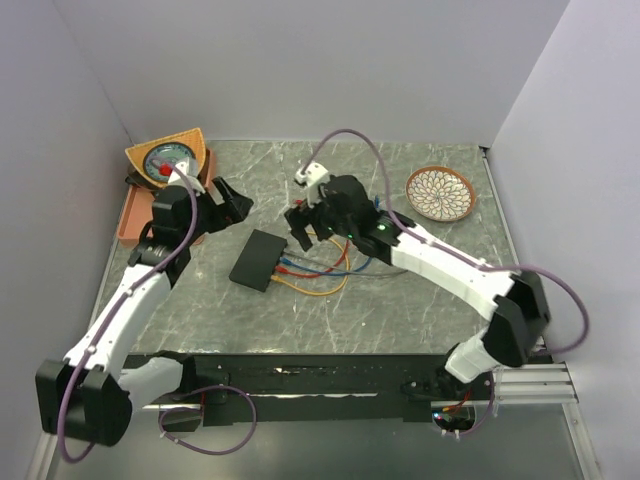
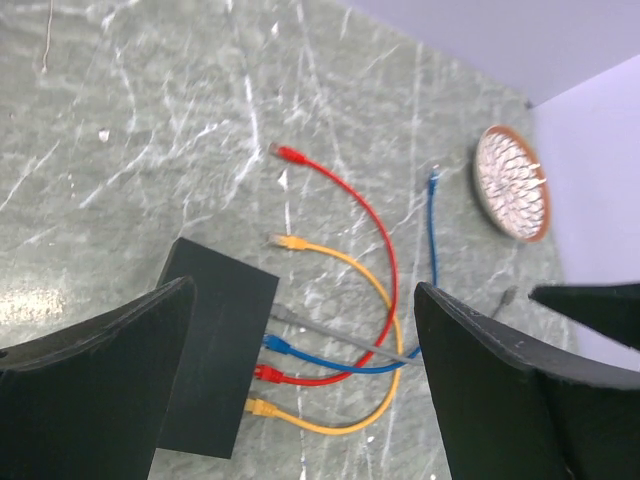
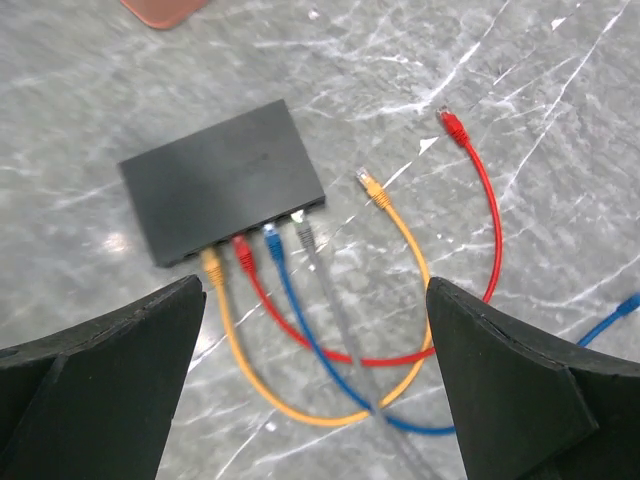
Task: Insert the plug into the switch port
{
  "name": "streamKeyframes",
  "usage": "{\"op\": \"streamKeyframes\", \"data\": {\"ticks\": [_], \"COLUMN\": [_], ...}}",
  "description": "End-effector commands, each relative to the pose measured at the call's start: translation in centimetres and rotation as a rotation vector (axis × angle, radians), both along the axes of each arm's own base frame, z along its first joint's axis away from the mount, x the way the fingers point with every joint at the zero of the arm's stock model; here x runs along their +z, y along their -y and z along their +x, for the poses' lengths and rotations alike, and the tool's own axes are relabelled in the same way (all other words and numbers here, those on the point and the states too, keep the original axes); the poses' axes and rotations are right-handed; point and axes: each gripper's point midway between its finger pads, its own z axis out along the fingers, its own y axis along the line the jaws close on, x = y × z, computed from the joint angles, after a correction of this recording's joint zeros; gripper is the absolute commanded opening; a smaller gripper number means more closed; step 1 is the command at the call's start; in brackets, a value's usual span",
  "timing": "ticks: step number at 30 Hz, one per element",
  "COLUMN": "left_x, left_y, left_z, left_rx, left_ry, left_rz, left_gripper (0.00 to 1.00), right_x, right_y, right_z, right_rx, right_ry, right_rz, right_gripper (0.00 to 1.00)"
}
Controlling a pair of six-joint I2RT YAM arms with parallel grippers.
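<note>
The flat black switch box [image 3: 220, 180] lies on the marble table, and its port row [image 3: 255, 232] faces the cables. A yellow [image 3: 212, 265], a red [image 3: 241, 250], a blue [image 3: 271, 240] and a grey plug [image 3: 303, 233] each sit in a port. My right gripper [image 3: 315, 300] hovers open above the cables just in front of the ports, holding nothing. My left gripper [image 2: 305, 300] is open too, to the left of the box [image 2: 215, 350]. From above, the box [image 1: 258, 260] lies between the left gripper [image 1: 228, 205] and the right gripper [image 1: 303, 228].
The cables' free ends lie loose on the table: red [image 2: 288, 153], yellow [image 2: 283, 241], blue [image 2: 433, 180], grey [image 2: 508, 296]. A patterned plate [image 1: 440, 193] sits at the back right. An orange tray [image 1: 133, 215] and a blue-green plate in an orange basket [image 1: 168, 160] are at the back left.
</note>
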Motion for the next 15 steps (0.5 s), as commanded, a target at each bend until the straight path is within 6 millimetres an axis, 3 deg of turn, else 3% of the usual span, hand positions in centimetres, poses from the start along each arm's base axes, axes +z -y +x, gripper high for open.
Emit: {"op": "streamKeyframes", "data": {"ticks": [1, 2, 6, 7, 8, 10, 11, 15], "left_x": [3.2, 3.1, 2.1, 1.7, 1.3, 1.0, 0.7, 1.0], "left_y": [-0.1, -0.1, 0.5, 0.8, 0.9, 1.3, 1.4, 1.9], "left_z": [-0.7, -0.9, -1.5, -1.7, -1.8, -2.0, -2.3, -3.5], "left_rx": [0.012, 0.012, -0.027, -0.037, -0.042, -0.063, -0.068, -0.106], "left_ry": [0.105, 0.097, 0.067, 0.051, 0.032, 0.0, -0.014, 0.024], "left_rz": [-0.044, -0.051, -0.07, -0.074, -0.087, -0.098, -0.101, -0.127], "left_gripper": [0.96, 0.96, 0.96, 0.96, 0.96, 0.96, 0.96, 0.96], "right_x": [3.6, 2.5, 1.8, 2.9, 1.5, 2.0, 1.1, 0.9], "right_y": [2.3, 2.8, 4.7, 5.1, 5.2, 5.5, 5.7, 6.6], "right_z": [-3.1, -3.8, -6.0, -6.4, -7.3, -8.1, -8.6, -9.1], "right_rx": [-0.024, -0.039, -0.072, -0.076, -0.069, -0.057, -0.059, -0.084], "right_ry": [0.017, -0.016, -0.045, -0.019, -0.061, -0.057, -0.076, -0.086], "right_rz": [0.124, 0.128, 0.205, 0.258, 0.271, 0.322, 0.322, 0.317], "right_gripper": [0.99, 0.99, 0.99, 0.99, 0.99, 0.99, 0.99, 0.99]}}
